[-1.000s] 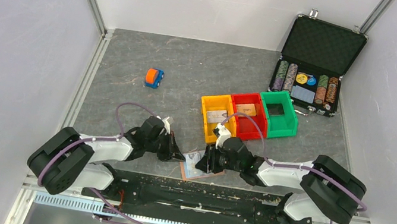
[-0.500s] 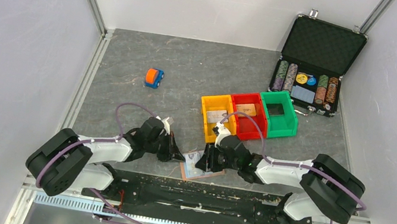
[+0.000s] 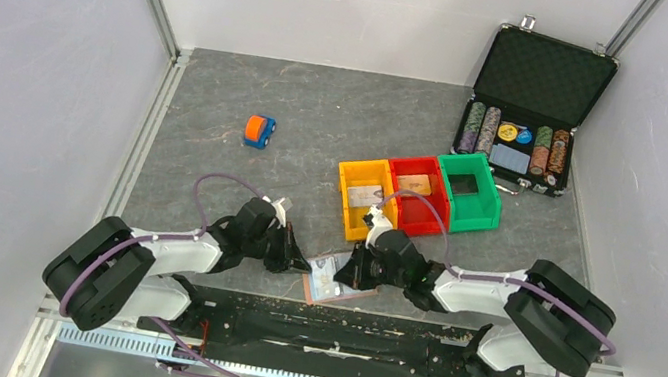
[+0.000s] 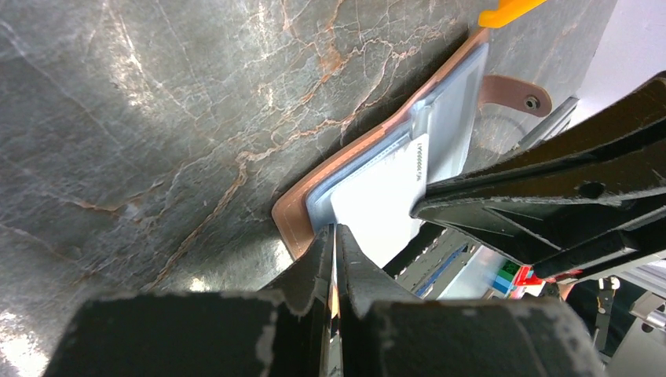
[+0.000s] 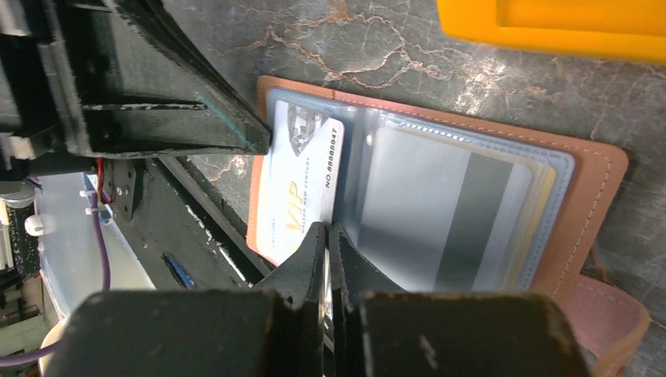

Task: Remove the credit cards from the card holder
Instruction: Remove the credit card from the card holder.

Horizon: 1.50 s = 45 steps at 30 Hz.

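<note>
The card holder (image 3: pixel 336 287) lies open near the table's front edge, reddish-brown leather (image 5: pixel 585 196) with blue-grey clear pockets. A white credit card (image 5: pixel 302 177) marked VIP lies on the left side of the holder, within its edges; it also shows in the left wrist view (image 4: pixel 375 206). My right gripper (image 5: pixel 326 228) is shut on that card's near edge, and a pale sliver shows between its jaws. My left gripper (image 4: pixel 334 229) is shut on the middle of the holder's left edge, opposite the right one. Both grippers meet over the holder in the top view, left (image 3: pixel 302 264) and right (image 3: pixel 345 273). More cards sit in the right pocket (image 5: pixel 448 212).
Yellow (image 3: pixel 355 174), red (image 3: pixel 431 219) and green (image 3: pixel 484 204) bins stand in a row just beyond the holder; the yellow and red ones hold cards. An open black chip case (image 3: pixel 542 75) is at the back right. An orange-and-blue toy car (image 3: pixel 259 130) sits left of centre.
My right gripper has closed on the card and edged slightly towards the right. The left arm and the holder have stayed put.
</note>
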Available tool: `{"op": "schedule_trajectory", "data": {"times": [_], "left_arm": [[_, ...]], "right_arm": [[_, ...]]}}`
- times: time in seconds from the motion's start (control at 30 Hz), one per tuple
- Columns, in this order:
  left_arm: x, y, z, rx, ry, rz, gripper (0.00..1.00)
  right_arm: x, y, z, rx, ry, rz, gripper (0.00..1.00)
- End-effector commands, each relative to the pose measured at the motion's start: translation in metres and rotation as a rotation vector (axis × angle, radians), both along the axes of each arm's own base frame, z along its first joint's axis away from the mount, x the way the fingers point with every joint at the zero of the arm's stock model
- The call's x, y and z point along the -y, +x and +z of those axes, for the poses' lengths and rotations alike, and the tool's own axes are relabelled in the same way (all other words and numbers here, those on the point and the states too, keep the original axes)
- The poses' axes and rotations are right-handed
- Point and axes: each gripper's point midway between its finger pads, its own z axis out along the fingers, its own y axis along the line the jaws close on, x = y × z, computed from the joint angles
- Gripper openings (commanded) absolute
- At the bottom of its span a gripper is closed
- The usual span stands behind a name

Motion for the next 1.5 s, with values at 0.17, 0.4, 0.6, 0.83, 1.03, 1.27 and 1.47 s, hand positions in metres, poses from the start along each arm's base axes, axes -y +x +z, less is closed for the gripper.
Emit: {"op": "schedule_trajectory", "data": {"times": [0.17, 0.4, 0.6, 0.83, 1.03, 1.27, 1.47], "left_arm": [[-0.008, 0.000, -0.014, 0.010, 0.060, 0.007, 0.10], [-0.006, 0.001, -0.012, 0.010, 0.058, 0.005, 0.12], [-0.002, 0.004, 0.002, 0.028, 0.037, 0.000, 0.19], [0.005, 0.012, 0.037, 0.083, -0.015, -0.003, 0.46], [0.014, 0.014, 0.073, 0.136, -0.103, -0.010, 0.65], [0.030, 0.011, 0.118, 0.217, -0.296, -0.048, 0.74], [0.042, 0.008, 0.143, 0.234, -0.433, -0.078, 0.75]], "right_arm": [[0.008, 0.005, 0.028, 0.081, 0.097, -0.017, 0.00], [0.026, 0.006, 0.026, 0.087, 0.084, -0.052, 0.00], [0.040, 0.007, 0.033, 0.113, 0.079, -0.079, 0.00], [0.042, 0.012, 0.059, 0.157, 0.133, -0.103, 0.00], [0.035, 0.014, 0.083, 0.175, 0.225, -0.113, 0.00], [0.029, 0.014, 0.122, 0.201, 0.421, -0.147, 0.00], [0.032, 0.011, 0.142, 0.195, 0.567, -0.186, 0.00]]}}
